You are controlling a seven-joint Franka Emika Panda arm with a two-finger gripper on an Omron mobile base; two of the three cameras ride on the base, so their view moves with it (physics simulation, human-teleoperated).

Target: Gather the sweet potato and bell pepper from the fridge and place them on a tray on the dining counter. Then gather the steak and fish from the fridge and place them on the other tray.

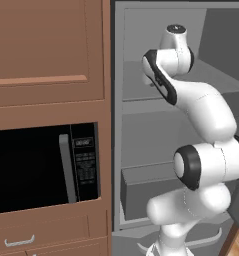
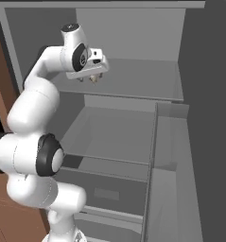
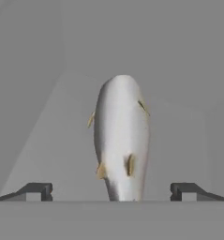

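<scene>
You see the arm [image 2: 34, 118] reaching into the open fridge [image 2: 133, 56], its fingers [image 2: 92, 78] pointing down just above the upper shelf [image 2: 143, 78], with a lower shelf [image 2: 109, 132] and drawer [image 2: 109, 191] well beneath them.

Silver-grey fish [image 3: 121, 140], tan fins

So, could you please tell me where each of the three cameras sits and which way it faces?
Left base view: behind the arm on its left, facing the microwave and the open fridge; the arm rises at lower right.
Right base view: behind on the right, looking into the fridge shelves; the arm rises at lower left, the claw over the upper shelf.
Hand view: on the hand, looking along the open claw at the fish.
Both base views share the fridge and the arm.
</scene>
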